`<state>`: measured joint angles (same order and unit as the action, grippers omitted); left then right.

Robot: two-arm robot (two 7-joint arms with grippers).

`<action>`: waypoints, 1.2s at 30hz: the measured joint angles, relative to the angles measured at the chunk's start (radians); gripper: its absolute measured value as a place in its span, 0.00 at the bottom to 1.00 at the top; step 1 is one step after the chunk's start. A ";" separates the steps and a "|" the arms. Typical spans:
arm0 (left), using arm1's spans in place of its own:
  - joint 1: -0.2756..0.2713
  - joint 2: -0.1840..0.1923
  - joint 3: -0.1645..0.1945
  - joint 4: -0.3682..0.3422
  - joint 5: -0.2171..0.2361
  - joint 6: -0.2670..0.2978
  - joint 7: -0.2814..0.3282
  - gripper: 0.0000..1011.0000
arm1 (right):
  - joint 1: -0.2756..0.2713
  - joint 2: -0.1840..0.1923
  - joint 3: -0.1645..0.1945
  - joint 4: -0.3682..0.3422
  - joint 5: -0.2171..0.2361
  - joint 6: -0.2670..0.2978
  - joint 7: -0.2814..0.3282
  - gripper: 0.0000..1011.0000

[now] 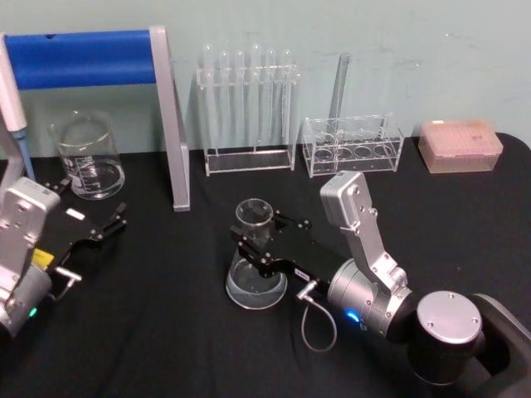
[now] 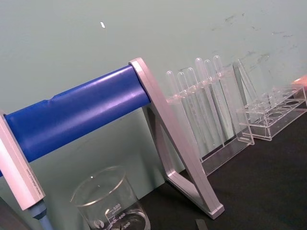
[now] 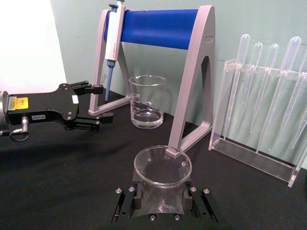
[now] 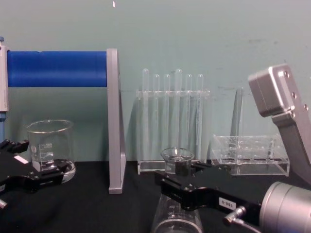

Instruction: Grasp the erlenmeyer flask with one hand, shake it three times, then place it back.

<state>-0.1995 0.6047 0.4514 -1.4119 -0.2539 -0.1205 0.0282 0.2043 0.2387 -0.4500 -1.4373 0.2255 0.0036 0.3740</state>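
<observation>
While my left gripper (image 1: 116,217) rests with fingers spread beside the beaker (image 1: 87,156), I see the erlenmeyer flask (image 1: 255,257) standing mid-table. My right gripper (image 1: 246,242) has its fingers pinching the flask's neck.

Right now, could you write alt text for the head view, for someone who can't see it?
The right gripper is closed around the neck of a flask standing on a black table. The left gripper rests open near a beaker; behind stand a blue-barred stand and test tube racks.
</observation>
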 joint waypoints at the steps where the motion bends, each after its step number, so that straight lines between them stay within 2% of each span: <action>1: 0.000 0.000 0.000 0.000 0.000 0.000 0.000 0.99 | 0.000 0.000 0.000 0.001 0.000 0.000 0.000 0.45; 22: 0.000 0.000 0.000 0.000 0.000 0.000 0.000 0.99 | 0.000 -0.001 0.000 0.001 -0.003 0.004 -0.002 0.45; 28: 0.000 0.000 0.000 0.000 0.000 0.000 0.000 0.99 | -0.001 0.000 0.000 0.002 -0.004 0.007 -0.002 0.61; 29: 0.000 0.000 0.000 0.000 0.000 0.000 0.000 0.99 | -0.001 0.000 0.000 0.002 -0.004 0.007 -0.002 0.68; 30: 0.000 0.000 0.000 0.000 0.000 0.000 0.000 0.99 | -0.001 0.000 0.000 0.002 -0.004 0.007 -0.002 0.68; 32: 0.000 0.000 0.000 0.000 0.000 0.000 0.000 0.99 | -0.001 0.000 0.000 0.002 -0.004 0.007 -0.002 0.76; 35: 0.000 0.000 0.000 0.000 0.000 0.000 0.000 0.99 | -0.001 0.000 0.000 0.002 -0.004 0.006 -0.002 0.82; 36: 0.000 0.000 0.000 0.000 0.000 0.000 0.000 0.99 | -0.001 0.000 0.000 0.002 -0.004 0.006 -0.002 0.88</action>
<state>-0.1995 0.6047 0.4514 -1.4120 -0.2539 -0.1205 0.0282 0.2038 0.2386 -0.4503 -1.4356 0.2219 0.0099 0.3722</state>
